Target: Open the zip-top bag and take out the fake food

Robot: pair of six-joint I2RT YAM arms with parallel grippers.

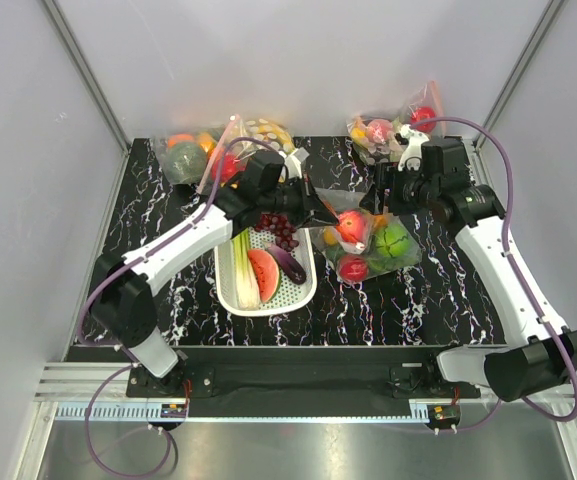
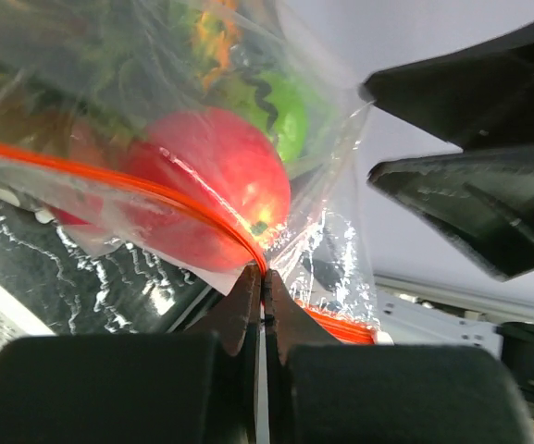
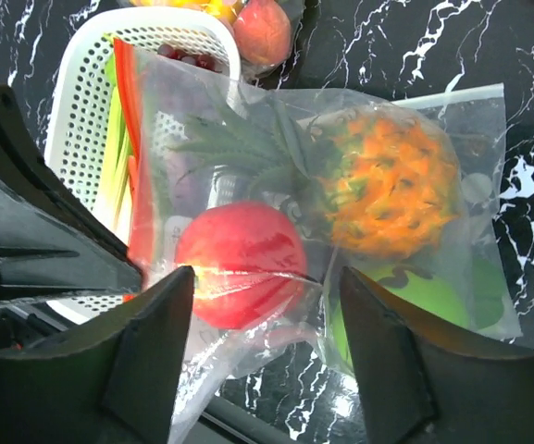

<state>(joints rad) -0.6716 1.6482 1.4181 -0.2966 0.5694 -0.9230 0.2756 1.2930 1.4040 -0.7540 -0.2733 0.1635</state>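
Observation:
The zip-top bag lies on the black marble table, right of the basket, its left end lifted. It holds a pineapple, a red fruit and a green fruit. My left gripper is shut on the bag's orange-red zip strip; in the top view it sits at the bag's upper left edge. My right gripper is open, with one jaw on each side of a fold of clear plastic over the red fruit. In the top view it hangs above the bag's far edge.
A white perforated basket left of the bag holds a leek, a watermelon slice, grapes and an eggplant. Other bags of toy produce lie at the back left and back right. Grey walls enclose the table.

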